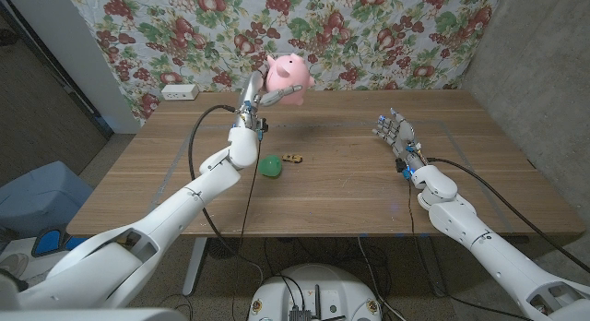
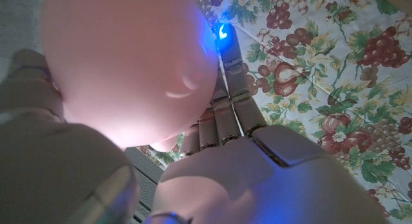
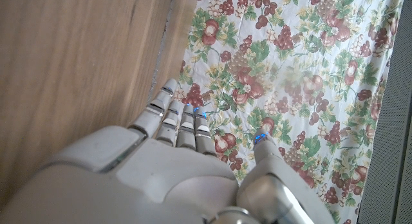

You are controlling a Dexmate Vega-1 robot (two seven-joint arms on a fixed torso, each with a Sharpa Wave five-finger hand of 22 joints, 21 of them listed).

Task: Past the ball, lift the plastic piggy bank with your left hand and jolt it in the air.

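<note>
Piggy bank [image 1: 288, 77], pink plastic and the one of its kind, hangs in the air in the grip of the left hand [image 1: 254, 101], above the far part of the wooden table [image 1: 350, 196] and in front of the fruit-print cloth [image 1: 415, 35]; the left wrist view shows its fingers [image 2: 222, 111] against the pink body [image 2: 122, 63]. One green ball [image 1: 270, 166] lies near the table's middle with one small yellowish object [image 1: 294, 158] just beside it, both well in from every edge with bare wood around them. Well apart on the right side, the right hand [image 1: 395, 134] holds nothing, fingers straight and close together [image 3: 174, 118].
</note>
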